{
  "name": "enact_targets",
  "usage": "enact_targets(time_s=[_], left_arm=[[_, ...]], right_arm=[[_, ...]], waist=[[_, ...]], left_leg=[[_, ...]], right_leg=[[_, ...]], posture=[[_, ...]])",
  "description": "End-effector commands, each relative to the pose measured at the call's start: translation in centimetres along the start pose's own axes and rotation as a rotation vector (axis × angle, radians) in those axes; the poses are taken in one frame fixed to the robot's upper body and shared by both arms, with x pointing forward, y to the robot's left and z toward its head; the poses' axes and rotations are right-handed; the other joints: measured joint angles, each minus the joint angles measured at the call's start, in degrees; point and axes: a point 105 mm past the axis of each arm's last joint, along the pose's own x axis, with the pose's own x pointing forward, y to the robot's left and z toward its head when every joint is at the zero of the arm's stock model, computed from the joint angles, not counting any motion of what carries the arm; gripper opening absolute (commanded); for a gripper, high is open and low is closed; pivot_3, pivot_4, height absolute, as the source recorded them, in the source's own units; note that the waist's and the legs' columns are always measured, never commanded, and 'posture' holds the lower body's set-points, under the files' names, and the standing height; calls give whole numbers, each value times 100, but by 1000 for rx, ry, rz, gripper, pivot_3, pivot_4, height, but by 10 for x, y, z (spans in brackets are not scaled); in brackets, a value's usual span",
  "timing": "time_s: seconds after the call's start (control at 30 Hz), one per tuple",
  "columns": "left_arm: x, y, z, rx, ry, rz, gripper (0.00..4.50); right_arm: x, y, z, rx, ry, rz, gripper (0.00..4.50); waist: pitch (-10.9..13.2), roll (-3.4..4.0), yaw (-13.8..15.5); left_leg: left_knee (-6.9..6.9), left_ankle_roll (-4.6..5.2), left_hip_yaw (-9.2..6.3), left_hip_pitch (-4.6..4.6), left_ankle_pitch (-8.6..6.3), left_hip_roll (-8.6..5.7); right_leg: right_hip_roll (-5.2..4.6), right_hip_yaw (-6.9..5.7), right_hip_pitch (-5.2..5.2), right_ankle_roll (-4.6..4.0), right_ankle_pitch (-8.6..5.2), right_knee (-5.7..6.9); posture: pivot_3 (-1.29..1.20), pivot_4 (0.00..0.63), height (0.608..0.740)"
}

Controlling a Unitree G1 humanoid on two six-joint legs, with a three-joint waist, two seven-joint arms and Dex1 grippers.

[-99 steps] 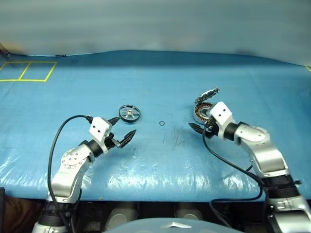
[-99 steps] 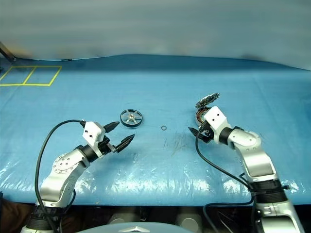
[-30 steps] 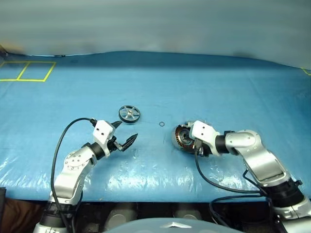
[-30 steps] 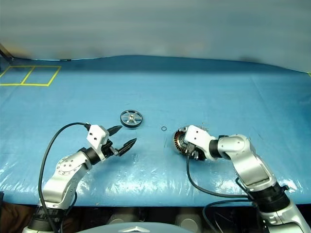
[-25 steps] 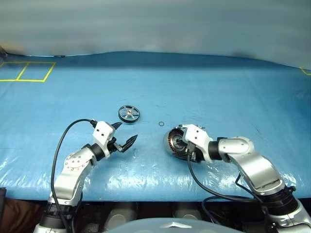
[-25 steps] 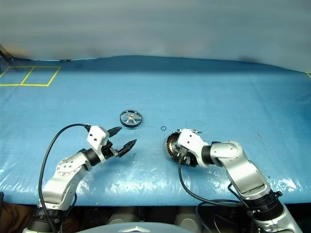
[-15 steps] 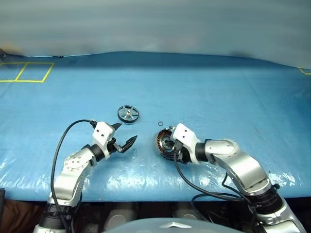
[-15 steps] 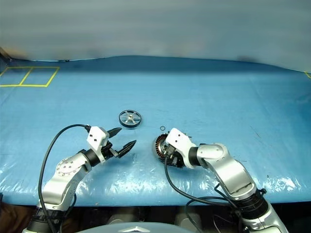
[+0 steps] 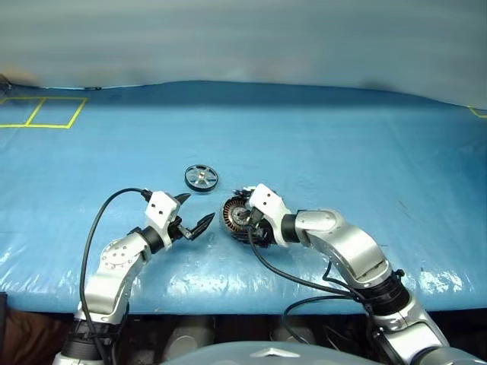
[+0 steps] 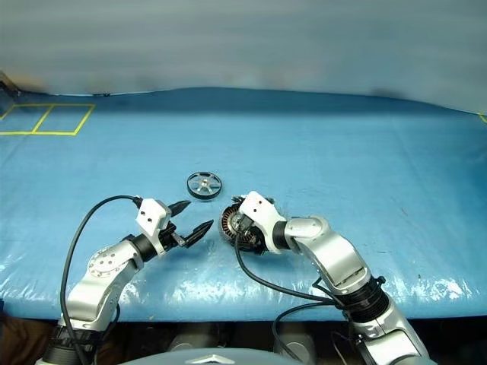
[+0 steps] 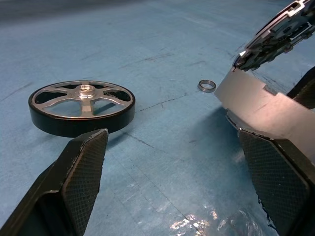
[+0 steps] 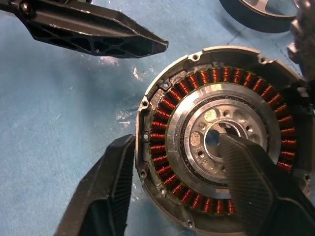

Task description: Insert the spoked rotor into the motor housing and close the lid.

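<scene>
Motor housing (image 12: 216,135) sits tilted on the tabletop (image 9: 342,152), half hidden behind the right hand (image 9: 242,223), whose fingers straddle its rim (grasp unclear). Left hand (image 9: 195,217) hovers spread and empty, just beside; spoked rotor (image 9: 201,178) lies flat behind it.

Bright, even light falls from overhead. White glare streaks the wrinkled blue sheet (image 9: 319,137) along its near edge. Shadows are short and soft. The far edge and backdrop look hazy; close-up views stay sharp, foreground fingers slightly soft.
</scene>
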Motion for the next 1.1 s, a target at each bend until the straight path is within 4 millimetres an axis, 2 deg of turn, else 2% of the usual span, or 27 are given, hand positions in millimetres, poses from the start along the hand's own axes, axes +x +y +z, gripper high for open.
enact_targets(time_s=[0.03,0.07,0.23,0.37,0.5,0.73,0.9,1.03,1.1], left_arm=[[-1,0,11,31,-34,0,4500],[-1,0,10,31,-33,-1,4500],[0,-1,9,28,-30,-6,4500],[0,-1,9,24,-30,-10,4500],[-2,0,7,23,-25,-12,4500],[-11,1,1,24,6,-34,4500],[-12,1,1,26,9,-38,4500],[-11,1,2,28,5,-35,4500],[-11,1,1,29,6,-32,4500]], right_arm=[[-2,-3,7,24,-26,-26,4083],[-3,-2,13,58,-60,-15,4358],[-17,6,44,231,-233,78,4358],[-34,-1,53,306,-325,75,4358],[-51,-12,37,305,-321,13,4358],[-73,-31,2,130,-262,-131,4358],[-75,-61,-11,25,-292,-271,4358],[-68,-76,-11,124,-385,-267,4358],[-62,-81,-15,106,-368,-289,4358]], waist=[[0,0,1],[0,0,-2],[0,1,-10],[1,2,-8],[1,2,5],[3,5,-21],[3,4,-16],[4,3,-17],[5,4,-17]], left_leg=[[0,0,0,0,0,-1],[0,1,0,-1,0,-1],[-4,1,2,-9,0,1],[-8,1,2,-11,0,2],[-10,2,6,-12,-1,1],[-15,5,26,-18,-3,3],[-11,4,47,-15,-2,21],[-4,2,52,-10,-1,32],[-7,-1,60,-14,1,44]], right_leg=[[0,0,0,0,0,0],[0,2,-1,0,0,-1],[7,13,-16,-4,3,1],[9,15,-21,-4,3,1],[8,16,-22,-4,3,-1],[2,24,-25,-3,3,0],[10,26,-22,-2,9,-2],[25,37,-22,-6,18,-5],[39,45,-14,-21,28,-3]], posture=[[0,150,740],[0,150,740],[0,150,740],[0,150,740],[0,150,740],[0,150,740],[0,150,740],[0,150,740],[0,150,740]])
